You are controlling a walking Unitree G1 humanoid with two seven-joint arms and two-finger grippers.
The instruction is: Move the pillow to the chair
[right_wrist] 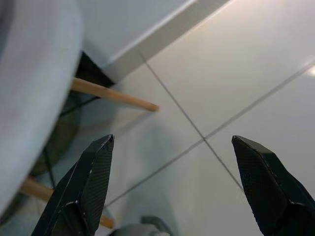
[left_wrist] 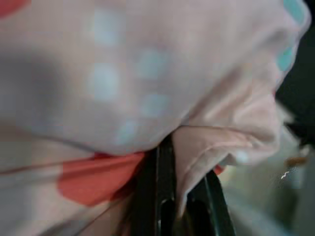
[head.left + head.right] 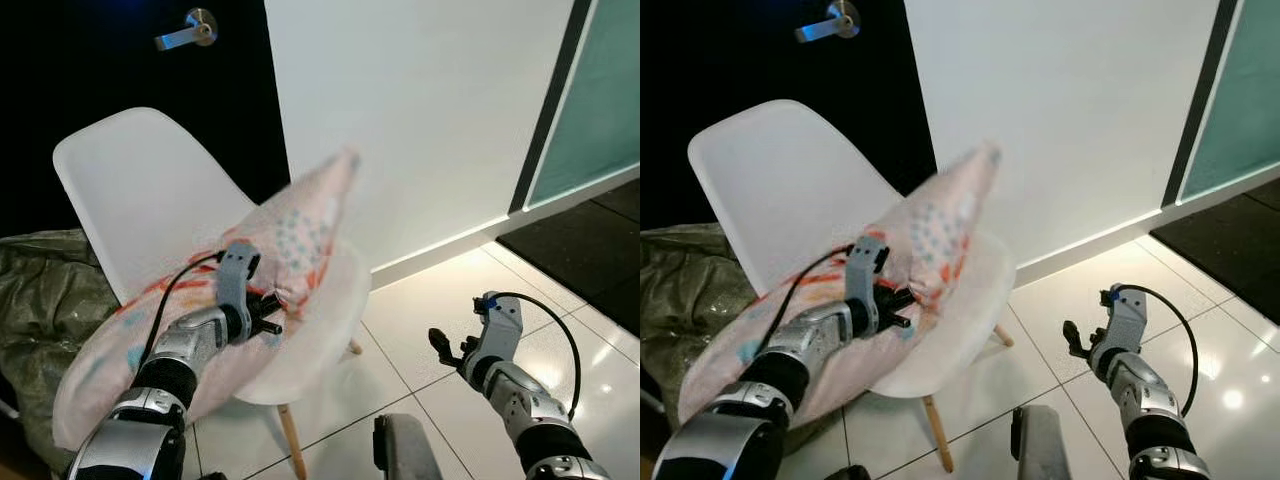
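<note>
A pale pink pillow (image 3: 290, 235) with blue dots and red-orange patches lies tilted across the seat of a white shell chair (image 3: 130, 180), one corner raised toward the wall. My left gripper (image 3: 270, 318) is shut on a fold of the pillow's fabric (image 2: 206, 147) at its front edge. My right gripper (image 3: 440, 345) hangs open over the tiled floor to the right of the chair, with nothing between its fingers (image 1: 88, 182).
The chair has wooden legs (image 1: 115, 94) and stands against a white wall (image 3: 420, 110) beside a dark door with a lever handle (image 3: 185, 30). A crumpled olive cover (image 3: 40, 300) lies to the left. White floor tiles (image 3: 450, 300) spread to the right.
</note>
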